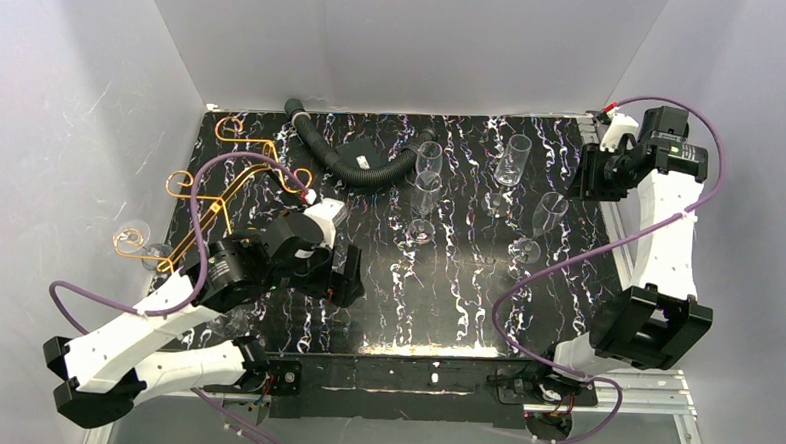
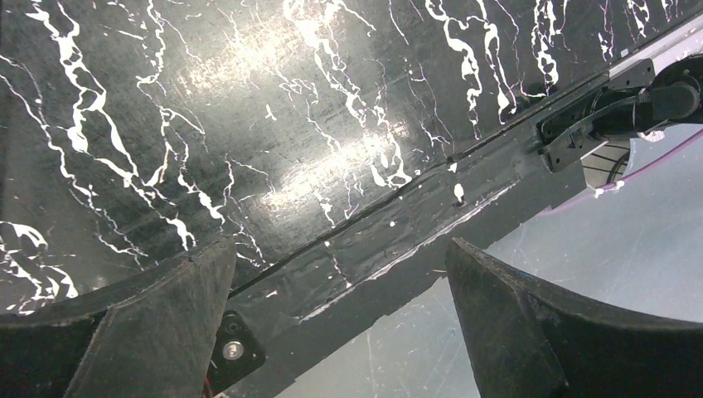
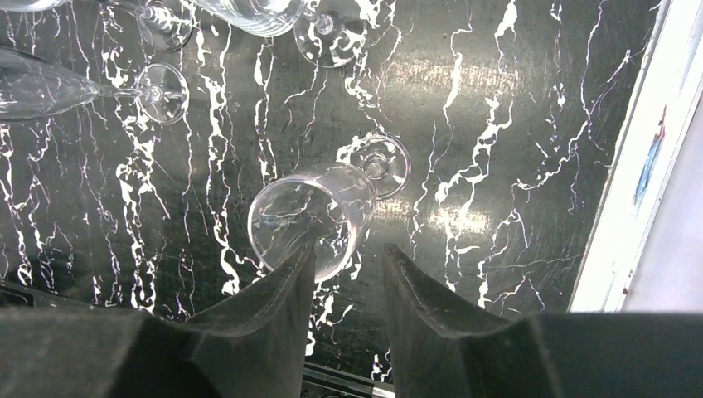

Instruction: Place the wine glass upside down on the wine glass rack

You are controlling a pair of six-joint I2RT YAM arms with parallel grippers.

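Observation:
The gold wire rack [image 1: 233,180] lies along the left side of the black marbled table, its scrolls reaching from the back to the near left. A clear glass [image 1: 134,235] sits at its near end. Several clear glasses stand mid-table, among them one at the right [image 1: 548,213]. My left gripper [image 1: 350,278] is open and empty over the table's front edge [image 2: 338,245]. My right gripper [image 1: 591,177] is at the back right, fingers a little apart and empty [image 3: 348,249]. A glass [image 3: 308,217] stands just beyond its left fingertip.
A black corrugated hose [image 1: 356,165] curves along the back of the table. More glasses [image 3: 157,89] show at the upper left of the right wrist view. White walls close in on three sides. The table's front rail [image 2: 398,240] runs under the left gripper.

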